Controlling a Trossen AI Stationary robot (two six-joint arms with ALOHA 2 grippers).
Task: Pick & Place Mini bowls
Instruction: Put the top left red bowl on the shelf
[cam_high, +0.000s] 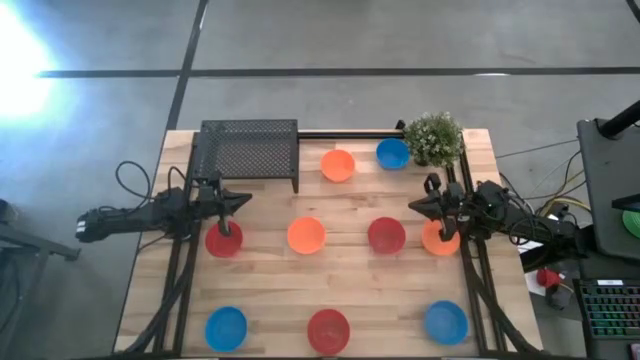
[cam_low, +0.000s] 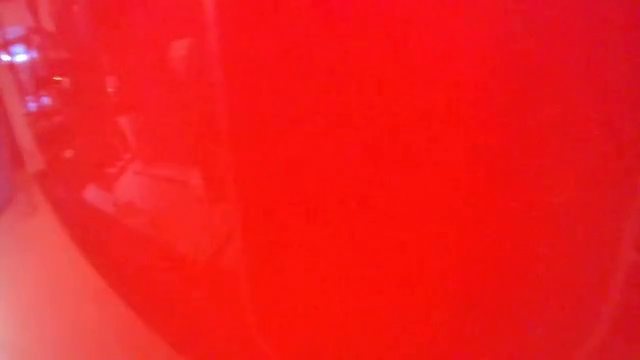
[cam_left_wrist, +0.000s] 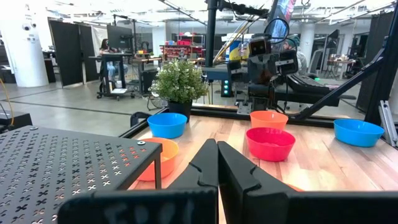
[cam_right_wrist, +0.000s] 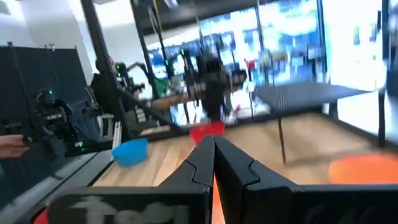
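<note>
Left gripper (cam_high: 232, 203) closed, empty, over red bowl (cam_high: 223, 240); right gripper (cam_high: 424, 204) closed, empty, beside orange bowl (cam_high: 440, 239).

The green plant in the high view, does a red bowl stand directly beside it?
No, the bowl beside the green plant is a blue bowl; the red bowls lie farther down the table.

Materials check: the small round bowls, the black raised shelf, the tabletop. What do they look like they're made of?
Small round red, orange and blue bowls, e.g. the red one: probably plastic, given the uniform colour and soft sheen. Black raised perforated shelf: looks like painted sheet metal, thin, with a punched hole pattern and matte finish. Tabletop: wood, pale planks with visible seams.
</note>
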